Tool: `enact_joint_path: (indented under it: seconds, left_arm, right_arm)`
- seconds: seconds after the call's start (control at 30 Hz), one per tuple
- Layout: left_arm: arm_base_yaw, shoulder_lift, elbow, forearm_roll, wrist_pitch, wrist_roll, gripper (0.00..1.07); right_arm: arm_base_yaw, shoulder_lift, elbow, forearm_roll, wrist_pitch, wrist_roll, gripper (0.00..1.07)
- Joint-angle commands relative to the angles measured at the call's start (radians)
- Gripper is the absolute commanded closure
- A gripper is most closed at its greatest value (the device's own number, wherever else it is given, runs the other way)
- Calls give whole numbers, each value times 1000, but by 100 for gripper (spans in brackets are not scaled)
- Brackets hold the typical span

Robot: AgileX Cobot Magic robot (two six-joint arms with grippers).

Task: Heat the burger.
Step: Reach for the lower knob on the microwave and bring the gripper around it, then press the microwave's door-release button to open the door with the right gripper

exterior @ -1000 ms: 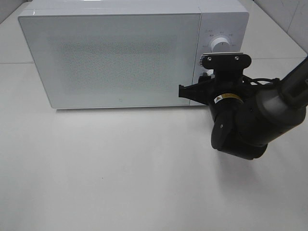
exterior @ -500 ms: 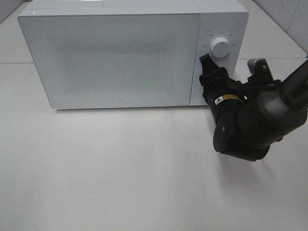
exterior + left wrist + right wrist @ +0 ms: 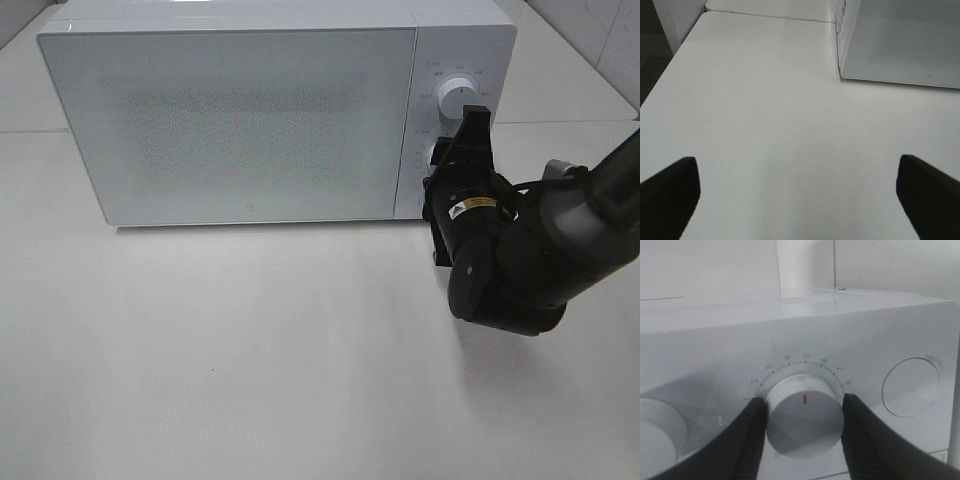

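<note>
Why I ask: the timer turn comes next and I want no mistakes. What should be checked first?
1. Door shut: ok, it sits flush with the microwave front.
2. Right fingers on the dial: ok, one on each side, touching it.
3. Dial mark readable: ok, the red line points near 5.
4. Burger inside: cannot tell. The door is frosted and no burger shows in any view.
5. Left fingers out of the way: ok, open over the table, apart from the microwave.
</note>
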Motion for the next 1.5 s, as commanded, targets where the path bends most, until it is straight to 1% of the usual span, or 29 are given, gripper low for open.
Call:
enact_joint_path:
  seconds: [0.03, 0.37, 0.43, 0.5, 0.53, 0.57, 0.6, 0.63, 0.67, 0.7, 0.73, 0.77, 0.8, 0.83, 0.87, 0.9, 0.93, 0.97, 1.0, 1.03, 1.1, 1.17, 1.4, 1.43, 1.5]
  left_arm:
    - [3, -15, 1, -2, -15, 0, 6]
    - [3, -15, 1, -2, -15, 0, 6]
    - [3, -15, 1, -2, -15, 0, 6]
    - [3, -15, 1, -2, -15, 0, 6]
    - [3, -15, 1, -2, -15, 0, 6]
    - [3, -15, 1, -2, -15, 0, 6]
    - [3, -15, 1, -2, -15, 0, 6]
    - [3, -15, 1, -2, -15, 0, 6]
    - [3, -15, 1, -2, -15, 0, 6]
    - [3, -15, 1, -2, -15, 0, 6]
    - [3, -15, 1, -2, -15, 0, 6]
    - [3, -15, 1, -2, -15, 0, 6]
    - [3, -15, 1, -2, -15, 0, 6]
    - [3, -15, 1, -2, -15, 0, 6]
    - [3, -15, 1, -2, -15, 0, 6]
    - [3, -15, 1, -2, -15, 0, 6]
    - [3, -15, 1, -2, -15, 0, 6]
    - [3, -15, 1, -2, -15, 0, 6]
    - [3, -15, 1, -2, -15, 0, 6]
    - [3, -15, 1, -2, -15, 0, 6]
    - [3, -15, 1, -2, -15, 0, 6]
    - [3, -15, 1, -2, -15, 0, 6]
    - [3, -15, 1, -2, -15, 0, 6]
    - [3, -15, 1, -2, -15, 0, 6]
    - [3, -15, 1, -2, -15, 0, 6]
  right_arm:
    - [-1, -4, -41, -155, -176, -48, 97]
    - [-1, -4, -41, -155, -176, -94, 94]
    - [-1, -4, -41, -155, -176, -94, 93]
    - [-1, -4, -40, -152, -177, -103, 89]
    - [-1, -4, -40, -152, -177, -103, 89]
    - [-1, -4, -39, -143, -179, -121, 85]
    - [-1, -4, -39, -143, -179, -121, 85]
    - [-1, -4, -39, -123, -197, -138, 79]
    - [-1, -4, -39, -120, -205, -146, 76]
    - [-1, -4, -39, -120, -205, -146, 76]
    - [-1, -4, -39, -109, -227, -164, 66]
    - [-1, -4, -39, -97, -227, -177, 61]
    - [-1, -4, -39, -97, -227, -177, 61]
    - [-1, -4, -38, -77, -226, -198, 50]
    - [-1, -4, -38, -77, -226, -198, 50]
    - [-1, -4, -34, -75, -226, -207, 44]
    - [-1, -4, -31, -76, -226, -213, 33]
    - [-1, -4, -31, -76, -226, -213, 33]
    - [-1, -4, -25, -78, -225, -215, 25]
    - [-1, -4, -20, -83, -225, -215, 22]
    - [-1, -4, -8, -97, -225, -215, 20]
    - [-1, -4, -2, -109, -224, -225, 21]
    - [2, -11, 47, -201, -224, -233, 25]
    - [2, -11, 47, -201, -224, -233, 25]
    - [2, -42, 81, -208, -217, -234, 26]
